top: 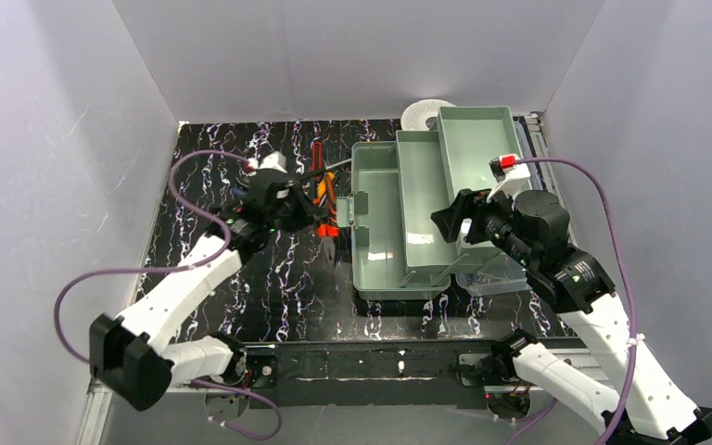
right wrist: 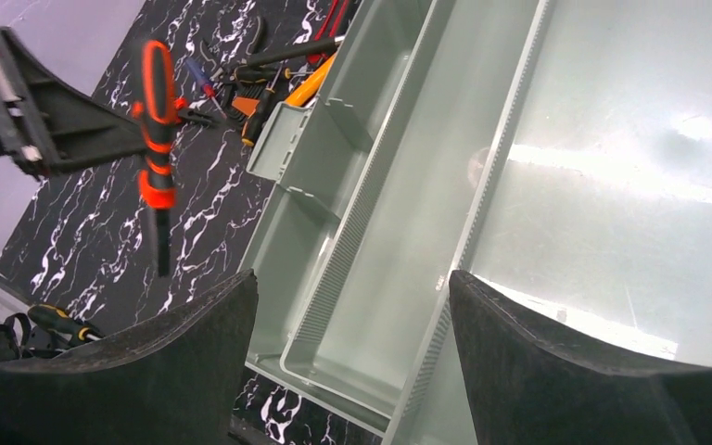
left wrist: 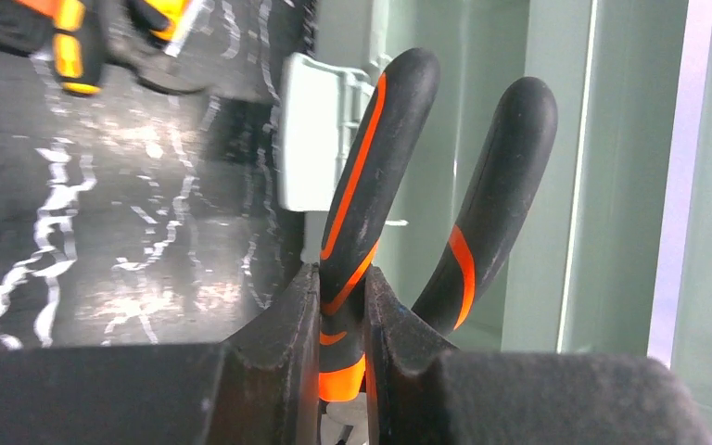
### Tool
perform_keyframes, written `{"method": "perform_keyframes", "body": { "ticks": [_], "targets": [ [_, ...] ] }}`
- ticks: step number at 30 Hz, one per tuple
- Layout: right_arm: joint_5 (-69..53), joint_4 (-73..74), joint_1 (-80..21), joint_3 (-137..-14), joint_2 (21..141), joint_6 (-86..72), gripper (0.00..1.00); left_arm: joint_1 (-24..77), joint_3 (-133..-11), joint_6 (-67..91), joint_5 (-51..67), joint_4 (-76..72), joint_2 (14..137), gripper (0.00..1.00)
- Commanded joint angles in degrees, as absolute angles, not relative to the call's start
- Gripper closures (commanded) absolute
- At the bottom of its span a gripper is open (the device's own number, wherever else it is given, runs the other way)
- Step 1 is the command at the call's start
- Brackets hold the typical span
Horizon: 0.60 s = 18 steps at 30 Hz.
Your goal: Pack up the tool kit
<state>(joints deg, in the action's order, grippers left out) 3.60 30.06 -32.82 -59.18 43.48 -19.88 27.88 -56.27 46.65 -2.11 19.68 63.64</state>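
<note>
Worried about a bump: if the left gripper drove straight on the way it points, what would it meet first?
Most likely the pale-green box: its side wall by the latch tab lies just beyond the left gripper and the pliers it clamps. Depth is unclear.

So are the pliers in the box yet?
Out. The left gripper holds the pliers by one handle over the table, just outside the box.

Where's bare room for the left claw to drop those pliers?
Free: the tool box's left compartment beside the held pliers, and its long middle tray; both look bare. Also bare table between the left arm and the box. Crowded: the loose tools at the box's far-left corner, and the open right claw over its right side.
</note>
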Motion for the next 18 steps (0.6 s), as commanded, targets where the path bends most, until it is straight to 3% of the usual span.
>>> {"method": "perform_keyframes", "body": {
  "ticks": [1,18],
  "targets": [
    [6.2,28.0,-33.1,-60.6,41.8,-19.2,0.18,35.6,-63.6,48.1,-3.3,13.1,70.4,1.0],
    [10.0,28.7,-33.1,-59.8,37.1,-20.2,0.19,43.9,-72.1,52.7,-2.1,12.9,91.0,1.0]
  ]
}}
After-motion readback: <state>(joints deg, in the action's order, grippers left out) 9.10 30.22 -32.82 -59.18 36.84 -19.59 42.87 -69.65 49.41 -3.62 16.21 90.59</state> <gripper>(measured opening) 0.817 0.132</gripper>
